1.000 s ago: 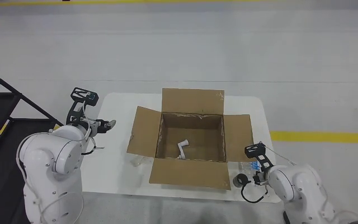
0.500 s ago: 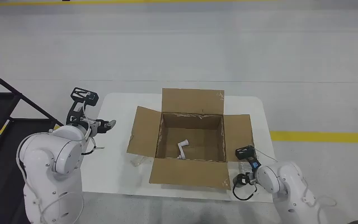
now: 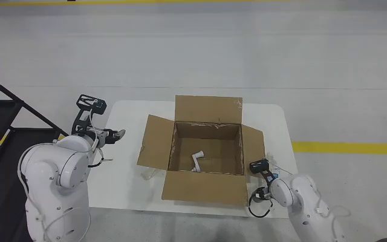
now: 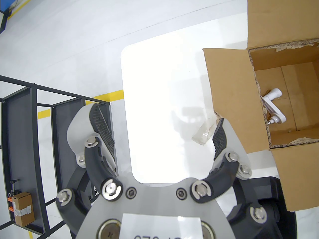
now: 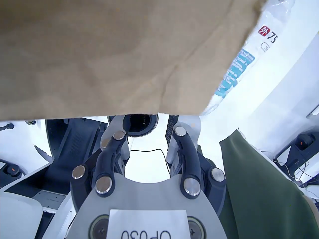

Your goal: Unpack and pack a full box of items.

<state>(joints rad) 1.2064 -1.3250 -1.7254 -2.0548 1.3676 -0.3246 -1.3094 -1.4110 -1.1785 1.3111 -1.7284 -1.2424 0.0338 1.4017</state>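
Observation:
The open cardboard box (image 3: 207, 124) stands mid-table with a white handle-shaped part (image 3: 197, 161) on its floor, also seen from the left wrist (image 4: 273, 105). My left gripper (image 3: 115, 135) (image 4: 158, 115) hangs open over the table's left side, holding nothing. My right gripper (image 3: 262, 192) (image 5: 147, 123) is at the box's front right corner, its tips tucked under the right flap (image 5: 124, 45). Its fingers stand apart, with a black round object (image 5: 136, 123) trailing a thin cord just beyond them. A clear packet with blue print (image 5: 236, 68) lies beside that flap.
A scrap of clear plastic (image 4: 203, 135) lies against the box's left flap (image 3: 153, 142). A black metal rack (image 4: 25, 125) stands left of the table, with a small carton (image 4: 21, 209) on it. The table's front edge (image 3: 121, 209) runs close to both arms.
My right arm has moved left along the table's front toward the box corner. The right flap now stands more upright. The left arm has kept still.

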